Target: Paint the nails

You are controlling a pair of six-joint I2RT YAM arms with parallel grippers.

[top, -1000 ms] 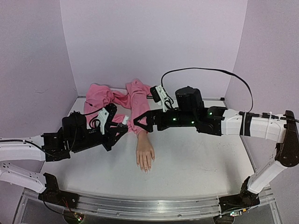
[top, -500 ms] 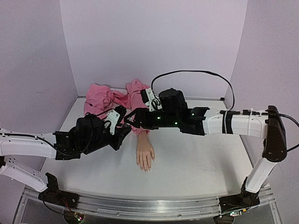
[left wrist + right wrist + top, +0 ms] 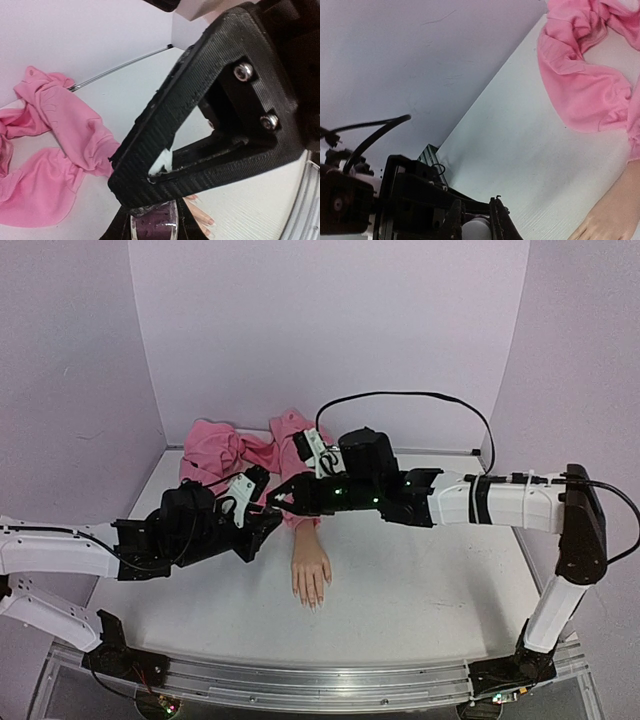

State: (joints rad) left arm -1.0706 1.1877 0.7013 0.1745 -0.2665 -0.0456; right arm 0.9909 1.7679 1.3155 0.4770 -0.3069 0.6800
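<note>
Purple polish bottle (image 3: 152, 222) sat clamped in the left gripper (image 3: 262, 524); the right gripper (image 3: 274, 503) pinched its white cap (image 3: 475, 226).

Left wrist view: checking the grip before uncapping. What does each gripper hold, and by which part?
The left gripper clamps the purple polish bottle by its glass body; the right gripper is shut on the bottle's white cap.

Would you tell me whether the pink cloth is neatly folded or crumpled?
Crumpled: the pink cloth lies in loose, uneven bunches and wrinkles, with no flat, squared layers.
</note>
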